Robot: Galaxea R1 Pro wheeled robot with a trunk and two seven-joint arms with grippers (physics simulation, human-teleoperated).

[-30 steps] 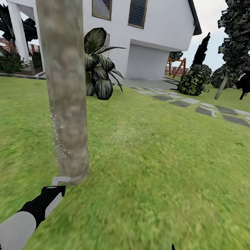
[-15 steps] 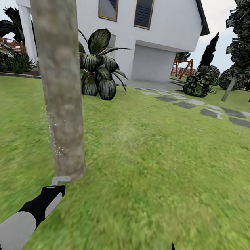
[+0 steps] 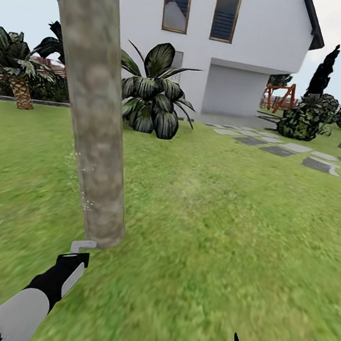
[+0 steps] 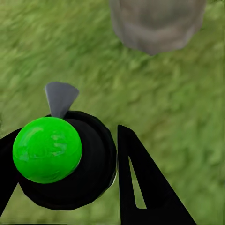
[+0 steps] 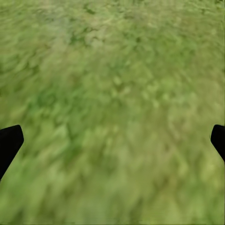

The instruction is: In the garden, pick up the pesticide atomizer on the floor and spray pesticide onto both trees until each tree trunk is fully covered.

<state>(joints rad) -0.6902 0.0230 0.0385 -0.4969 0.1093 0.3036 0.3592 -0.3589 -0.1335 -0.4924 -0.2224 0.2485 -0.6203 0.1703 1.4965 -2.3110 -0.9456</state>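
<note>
Grey-brown tree trunk (image 3: 95, 110) rises just beyond my left gripper (image 4: 70, 159) — clenched around the pesticide atomizer (image 4: 65, 161), its body hidden; my right gripper (image 5: 112, 140) hangs spread over blurry grass (image 3: 227, 228).

Head forward-down; wrists close over grass (image 5: 112, 93).

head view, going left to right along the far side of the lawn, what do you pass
Palm with a scaly brown trunk → tree trunk → broad-leaved striped plant → white house's garage door → orange-brown wooden frame → round dark bush → grey stepping stones.
</note>
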